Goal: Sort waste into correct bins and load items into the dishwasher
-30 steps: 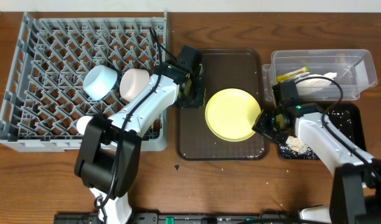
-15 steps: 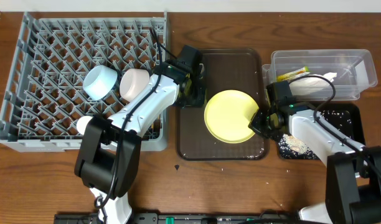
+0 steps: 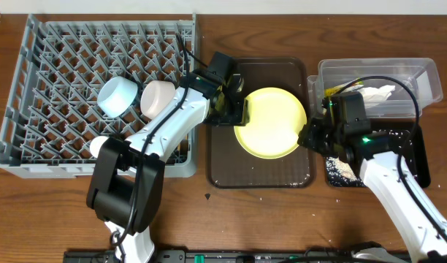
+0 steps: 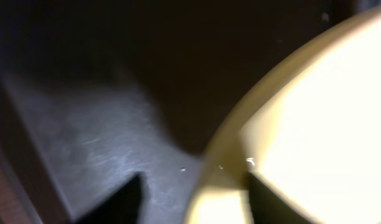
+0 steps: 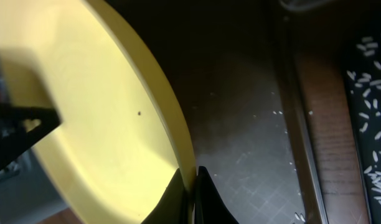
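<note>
The round yellow plate (image 3: 271, 123) is tilted up over the dark brown serving tray (image 3: 267, 172). My right gripper (image 3: 306, 137) is shut on the plate's right rim; in the right wrist view both fingers pinch the rim (image 5: 192, 193). My left gripper (image 3: 239, 111) is open at the plate's left edge. In the left wrist view the plate's rim (image 4: 225, 186) lies between its spread fingers (image 4: 125, 199). The light blue bowl (image 3: 117, 95) and white bowl (image 3: 158, 97) sit in the grey dish rack (image 3: 55, 51).
The clear tub (image 3: 422, 73) at back right holds the white tissue (image 3: 378, 91) and yellow-green sachet (image 3: 343, 86). The black tray (image 3: 419, 157) in front of it holds rice scraps (image 3: 345, 168). Rice grains lie scattered on the serving tray (image 5: 271, 124).
My right gripper has raised and tilted the plate and carried it up and left, so its left rim now sits between my left gripper's fingers. The left arm has barely moved.
</note>
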Controlling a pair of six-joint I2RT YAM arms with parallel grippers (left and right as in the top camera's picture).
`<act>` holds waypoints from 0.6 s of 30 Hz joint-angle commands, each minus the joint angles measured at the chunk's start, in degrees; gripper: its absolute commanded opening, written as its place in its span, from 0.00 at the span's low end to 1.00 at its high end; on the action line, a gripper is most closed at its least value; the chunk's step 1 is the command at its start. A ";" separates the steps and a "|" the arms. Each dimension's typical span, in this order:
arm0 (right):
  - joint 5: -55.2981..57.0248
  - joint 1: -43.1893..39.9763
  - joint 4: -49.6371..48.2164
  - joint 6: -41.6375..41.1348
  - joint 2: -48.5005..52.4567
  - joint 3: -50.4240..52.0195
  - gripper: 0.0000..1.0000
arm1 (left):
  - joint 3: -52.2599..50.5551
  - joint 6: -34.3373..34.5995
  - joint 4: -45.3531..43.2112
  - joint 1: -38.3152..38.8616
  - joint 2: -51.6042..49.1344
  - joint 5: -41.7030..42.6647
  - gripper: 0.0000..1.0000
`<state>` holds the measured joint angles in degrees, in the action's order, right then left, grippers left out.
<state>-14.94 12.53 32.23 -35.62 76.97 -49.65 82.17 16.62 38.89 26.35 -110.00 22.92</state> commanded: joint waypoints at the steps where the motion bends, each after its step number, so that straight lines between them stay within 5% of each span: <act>1: -3.41 -0.57 -0.59 2.95 -2.05 -0.24 0.01 | 0.33 -0.09 -0.87 -0.31 1.51 7.72 0.12; 12: -2.47 -0.59 -1.73 3.56 -2.08 -0.24 0.01 | 1.33 -0.55 -2.29 -0.74 8.90 12.98 0.09; 18: -11.74 -0.57 -6.10 7.04 -2.08 -0.24 0.01 | 1.33 -1.92 -2.27 -1.05 16.98 14.60 0.35</act>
<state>-16.27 11.51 27.90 -32.69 75.90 -49.56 82.21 15.53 37.01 24.73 -97.01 31.92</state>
